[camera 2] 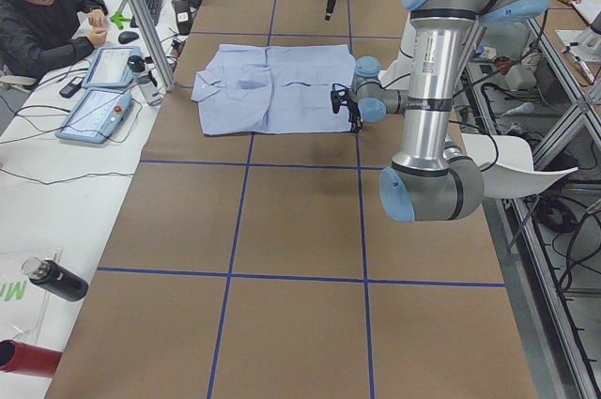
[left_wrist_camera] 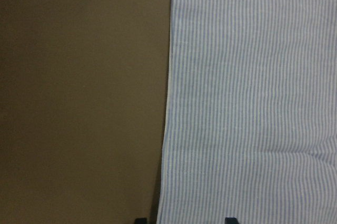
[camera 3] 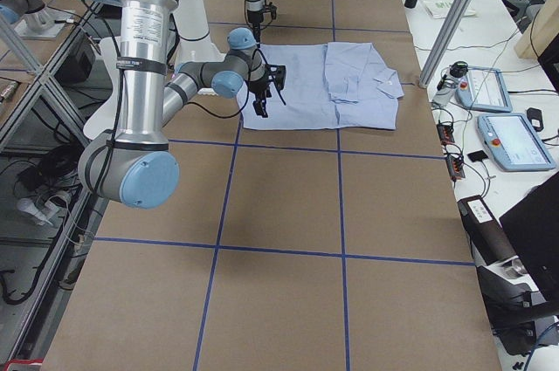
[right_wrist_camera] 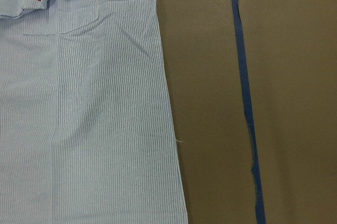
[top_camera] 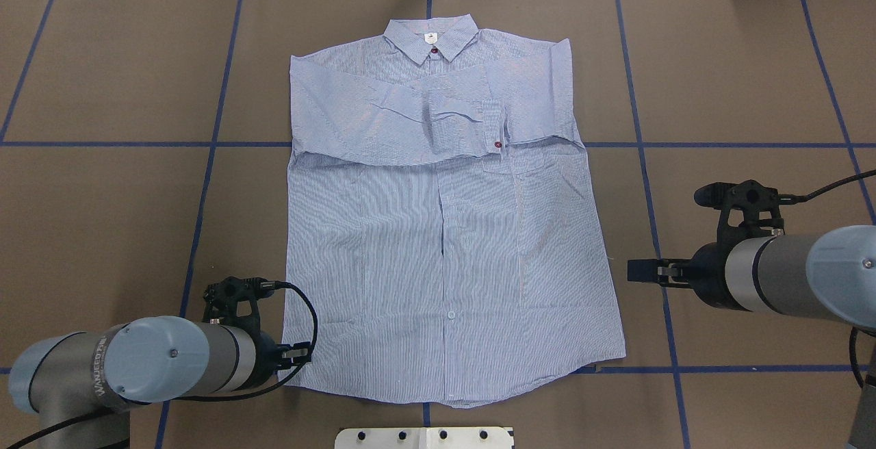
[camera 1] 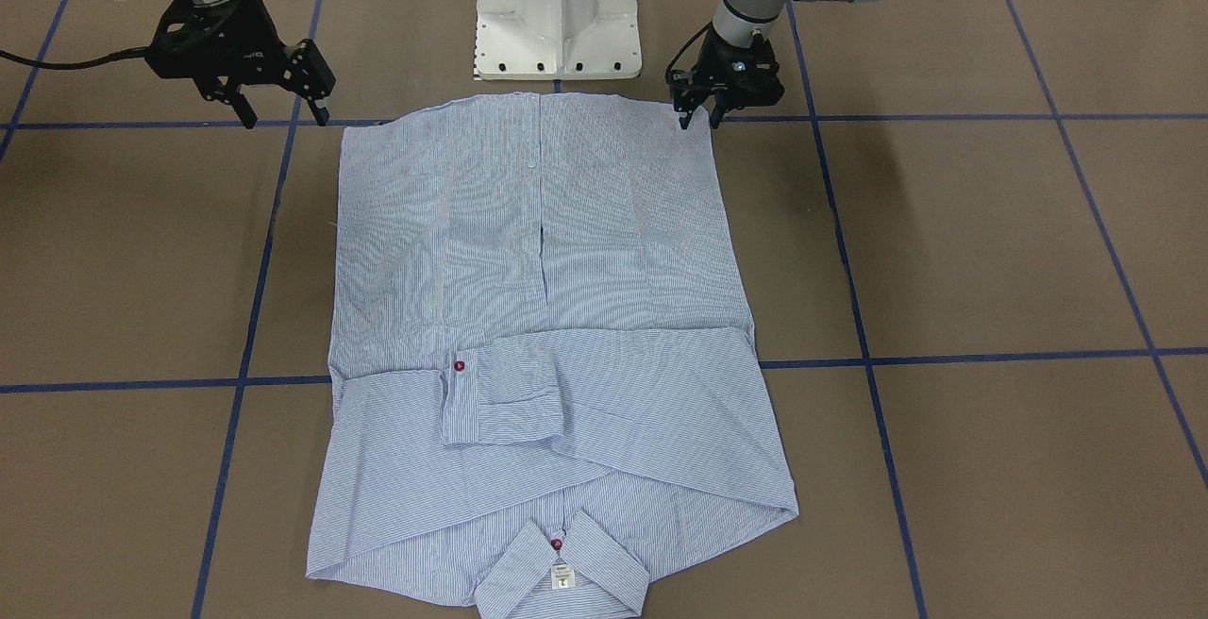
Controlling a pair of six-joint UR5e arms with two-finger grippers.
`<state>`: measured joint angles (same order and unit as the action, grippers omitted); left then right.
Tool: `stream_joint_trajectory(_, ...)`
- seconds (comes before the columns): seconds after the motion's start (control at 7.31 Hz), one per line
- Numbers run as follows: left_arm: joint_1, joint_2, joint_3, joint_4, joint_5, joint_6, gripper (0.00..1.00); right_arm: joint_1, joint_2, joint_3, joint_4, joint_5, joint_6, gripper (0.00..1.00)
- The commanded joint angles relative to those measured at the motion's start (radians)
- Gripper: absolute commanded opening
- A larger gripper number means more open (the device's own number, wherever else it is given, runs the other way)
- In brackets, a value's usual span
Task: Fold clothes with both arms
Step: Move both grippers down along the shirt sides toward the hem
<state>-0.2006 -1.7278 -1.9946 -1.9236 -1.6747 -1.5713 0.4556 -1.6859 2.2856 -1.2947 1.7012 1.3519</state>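
Found the shirt [camera 1: 528, 251] flat at the worktop's [camera 1: 991, 242] middle, sleeves [camera 1: 604, 402] folded across the chest, collar [camera 1: 562, 577] toward the operators' edge, hem [camera 1: 566, 98] toward the robot's edge. Caught the left tool [camera 1: 698, 121] low at one hem corner, jaws a bit apart, straddling the side edge. Saw the right tool [camera 1: 286, 119] spread wide, just off the other corner.

Light-blue striped shirt [camera 1: 566, 251], flat and front-up, both sleeves folded across chest, hem toward the claws. Left claw [camera 1: 696, 116] parted astride one hem corner; right claw [camera 1: 285, 115] parted, near the other.
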Motion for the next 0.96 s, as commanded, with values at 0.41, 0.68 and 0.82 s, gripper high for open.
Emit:
stream_joint_trajectory(0.41, 0.017, 0.001, 0.0, 0.002, -0.002, -0.001, 0.46, 0.0, 0.0, 0.0, 0.0, 0.0, 0.0, 1.0)
stream_joint_trajectory(0.68, 0.02, 0.008, -0.01, 0.003, -0.003, -0.007, 0.0, 0.0, -0.006, -0.005, 0.0, 0.002, 0.0, 1.0)
stream_joint_trajectory(0.82, 0.018, 0.008, -0.013, 0.003, -0.003, -0.006, 0.0, -0.005, -0.023, -0.005, 0.011, 0.005, -0.002, 1.0)
